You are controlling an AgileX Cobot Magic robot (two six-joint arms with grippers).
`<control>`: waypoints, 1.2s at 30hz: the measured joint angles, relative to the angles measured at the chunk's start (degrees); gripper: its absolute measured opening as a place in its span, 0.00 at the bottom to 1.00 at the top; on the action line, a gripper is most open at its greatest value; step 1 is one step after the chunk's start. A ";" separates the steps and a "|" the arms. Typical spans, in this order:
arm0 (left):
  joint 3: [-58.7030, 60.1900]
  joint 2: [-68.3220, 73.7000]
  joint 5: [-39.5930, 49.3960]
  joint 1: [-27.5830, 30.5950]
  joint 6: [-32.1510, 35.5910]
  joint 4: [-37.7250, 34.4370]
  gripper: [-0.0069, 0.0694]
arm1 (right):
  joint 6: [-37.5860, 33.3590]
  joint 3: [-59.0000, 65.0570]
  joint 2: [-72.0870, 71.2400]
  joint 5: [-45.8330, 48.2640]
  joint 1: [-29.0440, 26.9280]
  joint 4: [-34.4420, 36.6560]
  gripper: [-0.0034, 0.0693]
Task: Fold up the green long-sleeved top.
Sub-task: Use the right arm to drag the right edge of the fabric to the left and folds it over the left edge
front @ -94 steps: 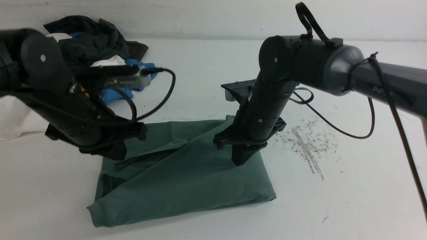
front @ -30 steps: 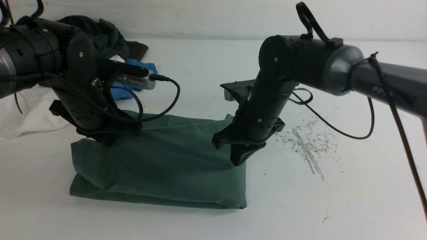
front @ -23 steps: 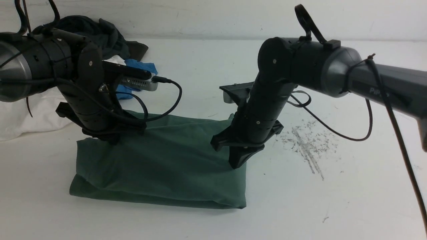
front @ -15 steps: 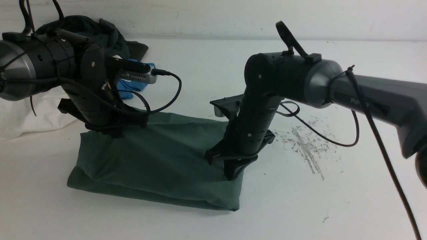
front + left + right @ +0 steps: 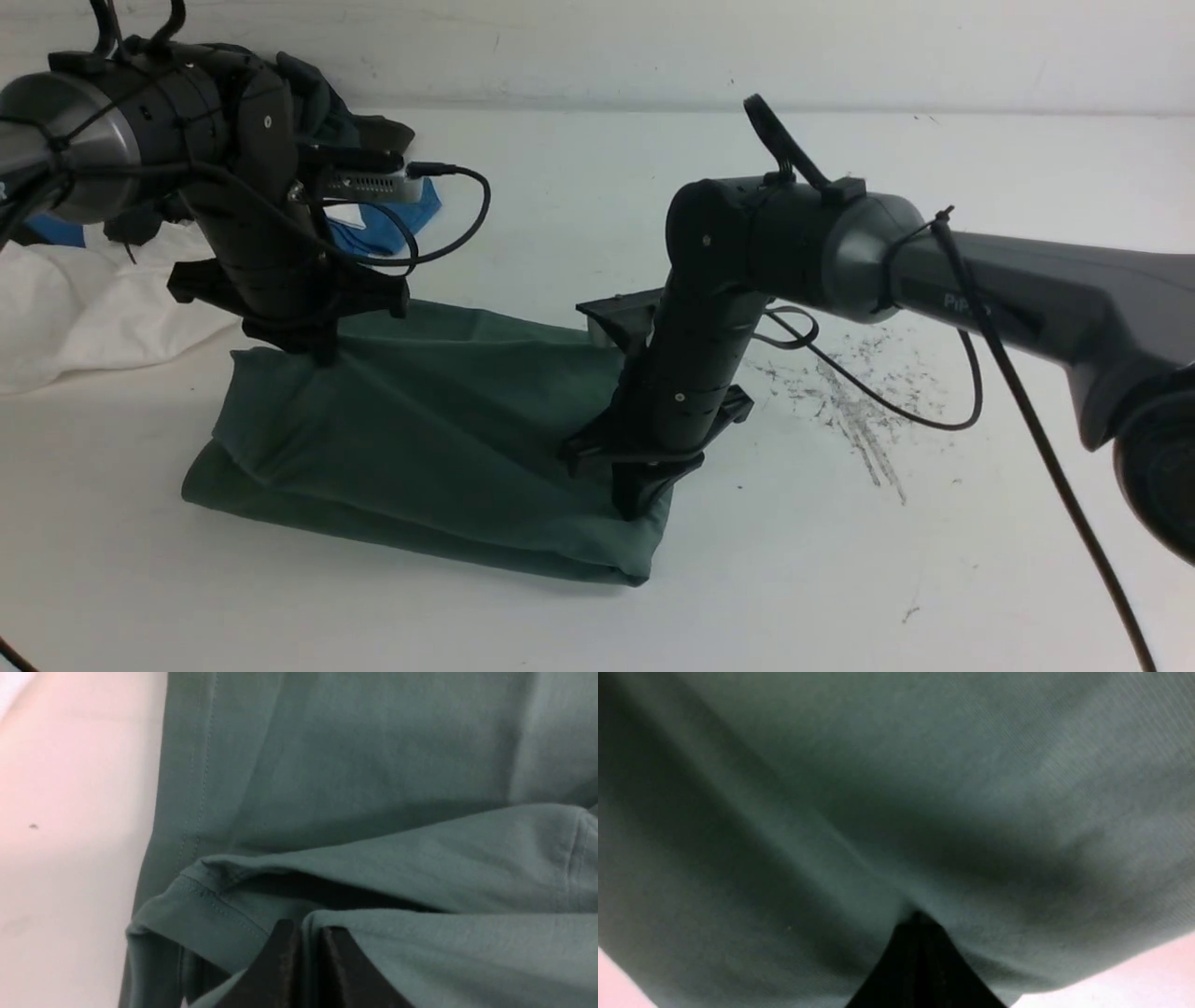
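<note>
So the muted sage-green cotton long-sleeved top (image 5: 439,439) sits folded into a chunky rectangle on the white table (image 5: 840,579), roughly mid-table and a bit to the robot's left. The left gripper (image 5: 313,350) is at the far left corner of the bundle, and the left wrist cam shows its black fingers (image 5: 336,970) nearly together w/ a thin layer of green fabric pinched between them, a stitched hem (image 5: 205,900) just beside. The right gripper (image 5: 635,499) is down at the near right corner; right wrist cam shows its tips pressed together into the cloth, fabric puckering around the point, so it's just pressing down on the top. The top layer is pulled up a bit at the left gripper. Behind the left arm there's a pile of other clothes: white cloth (image 5: 84,299), something blue (image 5: 392,224), a dark grey garment (image 5: 327,103). Dark scuff marks (image 5: 859,411) on the table right of the top.
</note>
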 joint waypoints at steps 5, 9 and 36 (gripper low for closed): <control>-2.14 4.11 -0.90 0.75 2.68 -0.66 0.15 | -0.05 0.00 0.00 0.00 0.00 0.10 0.03; -2.32 5.38 -3.71 0.82 3.85 -0.41 0.21 | -0.56 0.00 0.00 0.00 0.07 0.17 0.03; -6.47 -2.89 9.17 1.33 5.62 8.51 0.13 | -1.47 -0.11 0.00 0.11 0.86 0.10 0.03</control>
